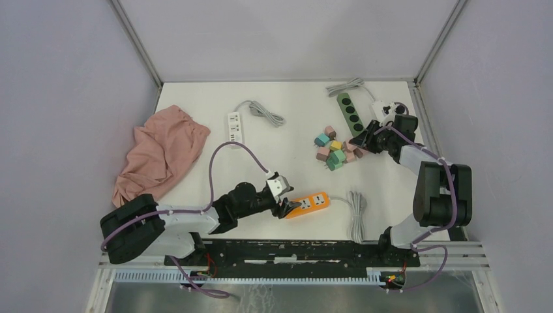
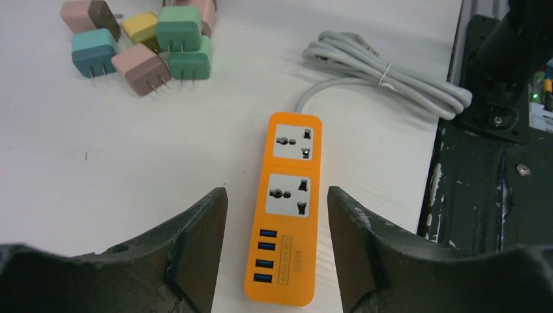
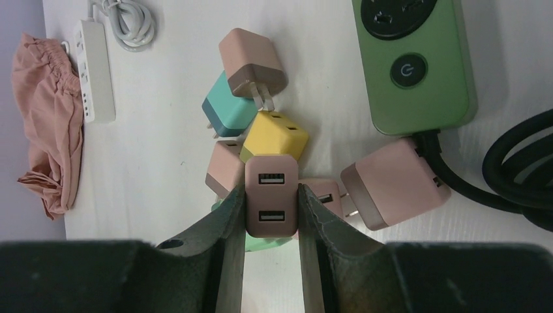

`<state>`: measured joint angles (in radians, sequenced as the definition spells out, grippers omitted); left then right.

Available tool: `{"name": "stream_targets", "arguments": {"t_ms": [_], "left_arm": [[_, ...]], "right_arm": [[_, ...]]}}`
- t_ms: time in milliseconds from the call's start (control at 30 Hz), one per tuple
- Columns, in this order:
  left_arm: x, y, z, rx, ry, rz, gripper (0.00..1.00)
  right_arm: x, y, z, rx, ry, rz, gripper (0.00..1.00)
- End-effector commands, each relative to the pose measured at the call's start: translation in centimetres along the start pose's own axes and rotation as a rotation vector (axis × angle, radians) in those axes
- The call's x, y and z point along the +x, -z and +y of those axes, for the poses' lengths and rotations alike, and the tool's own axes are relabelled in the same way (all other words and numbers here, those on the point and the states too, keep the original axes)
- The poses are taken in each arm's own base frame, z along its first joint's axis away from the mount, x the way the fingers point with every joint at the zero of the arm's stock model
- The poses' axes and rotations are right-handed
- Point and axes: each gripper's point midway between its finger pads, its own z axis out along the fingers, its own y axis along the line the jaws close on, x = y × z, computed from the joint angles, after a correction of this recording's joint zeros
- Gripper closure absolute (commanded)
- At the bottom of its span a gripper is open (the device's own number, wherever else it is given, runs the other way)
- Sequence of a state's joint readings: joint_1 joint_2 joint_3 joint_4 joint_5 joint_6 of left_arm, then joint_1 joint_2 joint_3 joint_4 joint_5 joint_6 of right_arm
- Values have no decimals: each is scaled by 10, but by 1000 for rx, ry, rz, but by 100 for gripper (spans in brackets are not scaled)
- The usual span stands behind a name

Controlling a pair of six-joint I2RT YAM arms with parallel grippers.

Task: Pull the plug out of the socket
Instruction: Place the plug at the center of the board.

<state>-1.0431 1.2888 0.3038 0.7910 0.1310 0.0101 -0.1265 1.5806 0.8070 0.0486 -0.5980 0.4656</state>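
**Top external view.** The right jaws, in the upper right of the frame, are too small to read. They sit at the right edge of the heap of plugs (image 1: 336, 151), just beside the lower end of the green power strip (image 1: 349, 112). The left jaws are at lower centre and cover the left end of the orange power strip (image 1: 311, 203) on the counter (image 1: 287, 163).

**Left wrist view.** The left jaws stand moderately apart, one on each side of the USB end of the orange power strip (image 2: 290, 169). No contact can be confirmed. The heap of plugs (image 2: 150, 45) lies well apart in the upper left, cut off by the top edge.

**Right wrist view.** The right jaws are closed on a dusty-pink plug (image 3: 272, 195), gripping its two sides, with its USB face towards the camera. Its prongs are hidden. It hangs at lower centre over the heap. The green power strip (image 3: 417, 59) in the upper right is apart from it and cropped at the top. A mint plug (image 3: 261, 244) beneath the jaws is mostly hidden.
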Motion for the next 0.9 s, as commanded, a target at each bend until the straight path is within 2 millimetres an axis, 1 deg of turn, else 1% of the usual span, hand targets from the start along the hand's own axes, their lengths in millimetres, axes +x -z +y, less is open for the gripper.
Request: {"name": "stream_targets", "arguments": {"t_ms": [0, 100, 200, 300, 433, 533, 667, 867], "left_arm": [[-29, 7, 2, -28, 61, -78, 35], [-42, 12, 1, -28, 75, -115, 32], [-53, 17, 1, -33, 89, -149, 30], [-63, 22, 1, -36, 102, -177, 28], [-71, 27, 2, -49, 126, -203, 24], [-73, 29, 2, -52, 140, -214, 21], [-74, 29, 1, -46, 156, -213, 19], [-71, 25, -1, -38, 188, -184, 18]], "right_arm": [[-24, -2, 19, -65, 61, -39, 61], [-24, -2, 20, -67, 71, -33, 48], [-26, 0, 21, -67, 84, -37, 42], [-29, 4, 25, -69, 107, -44, 41], [-37, 15, 34, -75, 160, -69, 41], [-40, 25, 44, -98, 218, -79, 41], [-40, 43, 66, -170, 323, -80, 42], [-27, 71, 102, -329, 477, -38, 43]]}}
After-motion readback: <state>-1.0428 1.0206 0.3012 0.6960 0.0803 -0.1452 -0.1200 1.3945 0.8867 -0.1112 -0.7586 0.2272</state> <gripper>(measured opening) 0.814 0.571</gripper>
